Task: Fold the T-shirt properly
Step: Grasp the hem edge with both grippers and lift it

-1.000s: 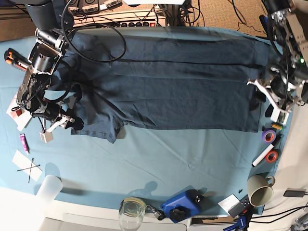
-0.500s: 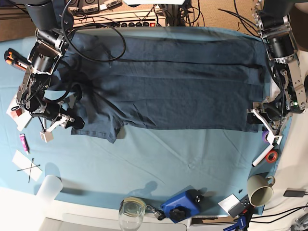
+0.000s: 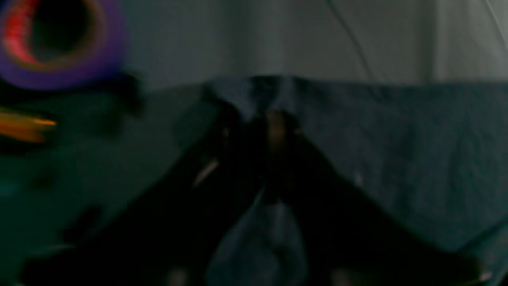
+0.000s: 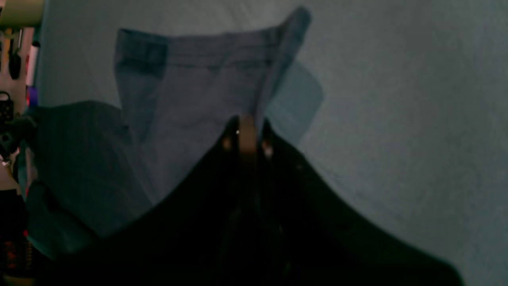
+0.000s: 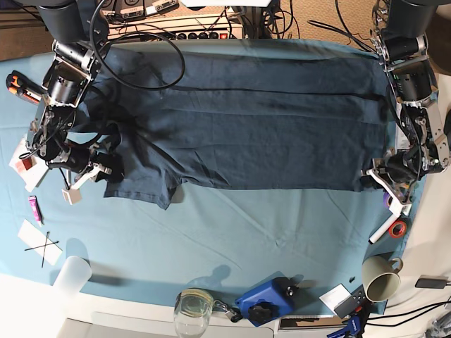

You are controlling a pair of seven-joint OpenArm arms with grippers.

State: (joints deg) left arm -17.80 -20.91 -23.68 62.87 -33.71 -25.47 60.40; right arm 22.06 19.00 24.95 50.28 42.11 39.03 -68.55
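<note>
Now both grippers sit at opposite ends of the T-shirt (image 5: 239,120), which lies spread flat across the tablecloth (image 5: 232,232). The right gripper (image 4: 247,137) has its jaws pressed together on a fold of the shirt's sleeve edge; the cloth rises just ahead of the fingertips as a lifted flap, with bare tablecloth beyond and to one side of it. The left gripper (image 3: 262,123) is pinched onto the shirt's lower corner, dark fabric bunched between and just past its fingertips, though the wrist view is blurred. Off to that gripper's side lies a purple tape roll (image 3: 59,43), near but not touching the shirt.
</note>
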